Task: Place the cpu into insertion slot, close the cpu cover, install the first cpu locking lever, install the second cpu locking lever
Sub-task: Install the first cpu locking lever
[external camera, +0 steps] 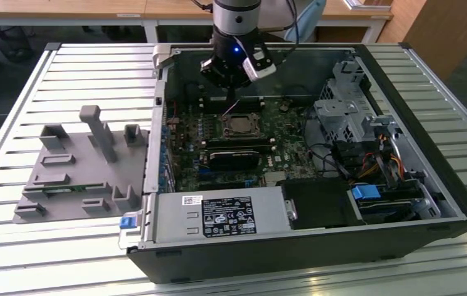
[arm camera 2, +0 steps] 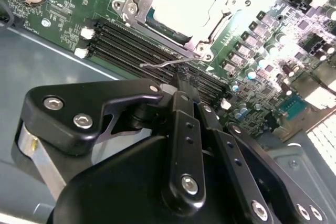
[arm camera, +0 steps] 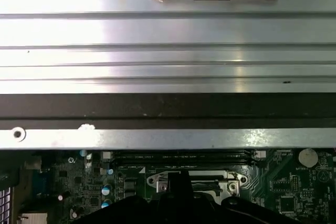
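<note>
In the exterior view the arm (external camera: 235, 18) drops straight down from above. Its wrist (external camera: 237, 61) shows a small blue light, and the pincer (external camera: 231, 102) points downward below it. In the second wrist view the black linkage bars (arm camera 2: 89, 111) fold inward and the fingers (arm camera 2: 184, 98) are drawn together into one narrow tip.
</note>
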{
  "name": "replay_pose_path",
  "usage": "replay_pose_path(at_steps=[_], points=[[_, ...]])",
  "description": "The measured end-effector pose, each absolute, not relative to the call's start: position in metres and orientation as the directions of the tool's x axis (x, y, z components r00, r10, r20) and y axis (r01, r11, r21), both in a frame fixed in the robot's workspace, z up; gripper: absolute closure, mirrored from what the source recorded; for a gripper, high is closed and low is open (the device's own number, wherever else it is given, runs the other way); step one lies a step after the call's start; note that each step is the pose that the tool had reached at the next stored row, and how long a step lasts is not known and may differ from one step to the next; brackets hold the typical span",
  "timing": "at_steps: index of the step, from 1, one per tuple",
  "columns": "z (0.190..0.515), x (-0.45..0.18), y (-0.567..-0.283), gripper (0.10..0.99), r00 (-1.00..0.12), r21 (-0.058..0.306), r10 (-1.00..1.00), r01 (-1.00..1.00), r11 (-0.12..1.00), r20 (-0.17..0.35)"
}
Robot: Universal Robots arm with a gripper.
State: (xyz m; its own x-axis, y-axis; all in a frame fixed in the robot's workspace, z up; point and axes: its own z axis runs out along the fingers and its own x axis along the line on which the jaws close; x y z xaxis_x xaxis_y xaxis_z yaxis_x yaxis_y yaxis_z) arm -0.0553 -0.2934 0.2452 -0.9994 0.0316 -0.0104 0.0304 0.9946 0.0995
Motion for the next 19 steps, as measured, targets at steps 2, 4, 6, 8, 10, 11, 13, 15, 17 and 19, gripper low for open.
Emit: replay_pose_path(at_steps=[2, 4, 6, 8, 10, 11, 13, 15, 17, 19], points=[[0.243, -0.055, -0.293, 0.980, -0.999, 0.100, 0.031, 0.030, 0.995, -0.011], [0.242, -0.054, -0.293, 0.980, -0.999, 0.103, 0.031, 0.030, 0.994, -0.011], [0.241, -0.053, -0.293, 0.980, -1.000, 0.112, 0.028, 0.027, 0.993, -0.010], [0.240, -0.050, -0.293, 0.980, -1.000, 0.113, 0.021, 0.020, 0.993, -0.010], [0.240, -0.046, -0.293, 0.980, -1.000, 0.113, 0.018, 0.016, 0.993, -0.010], [0.239, -0.044, -0.293, 0.980, -1.000, 0.113, 0.017, 0.016, 0.993, -0.010], [0.239, -0.039, -0.293, 0.980, -1.000, 0.113, 0.016, 0.015, 0.993, -0.010], [0.238, -0.037, -0.293, 0.980, -1.000, 0.113, 0.016, 0.015, 0.993, -0.010], [0.236, -0.036, -0.293, 0.980, -1.000, 0.113, 0.016, 0.015, 0.993, -0.010], [0.235, -0.034, -0.293, 0.980, -1.000, 0.113, 0.016, 0.015, 0.993, -0.010]])
